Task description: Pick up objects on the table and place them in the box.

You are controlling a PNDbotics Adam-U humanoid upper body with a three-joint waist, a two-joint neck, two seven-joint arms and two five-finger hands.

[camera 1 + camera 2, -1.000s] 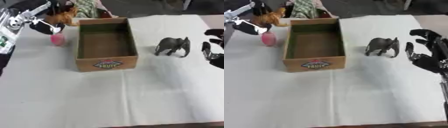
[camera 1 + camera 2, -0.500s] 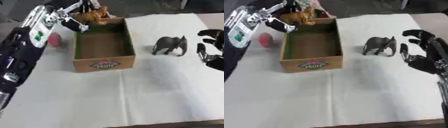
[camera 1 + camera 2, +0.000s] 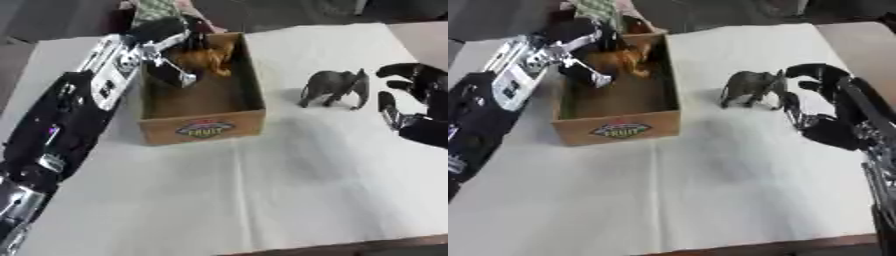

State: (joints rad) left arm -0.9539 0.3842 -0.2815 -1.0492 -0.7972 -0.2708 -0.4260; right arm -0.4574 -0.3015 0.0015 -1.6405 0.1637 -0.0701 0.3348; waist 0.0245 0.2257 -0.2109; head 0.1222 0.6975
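My left hand (image 3: 168, 41) reaches over the far end of the cardboard box (image 3: 206, 128), shut on a brown toy animal (image 3: 205, 57) that hangs inside the box's far half. A grey toy elephant (image 3: 333, 87) stands on the white table to the right of the box. Just right of the elephant, my right hand (image 3: 826, 106) is open with its fingers curved toward the toy but apart from it. The pink object seen before is hidden behind my left arm.
The white cloth-covered table (image 3: 289, 190) stretches toward me with its front edge near the bottom. A patterned cloth item (image 3: 156, 9) lies beyond the box at the far edge. My left arm (image 3: 61, 125) lies along the box's left side.
My left hand has carried the brown toy from left of the box to over its far end. The view has shifted, and my right hand has closed in on the elephant.
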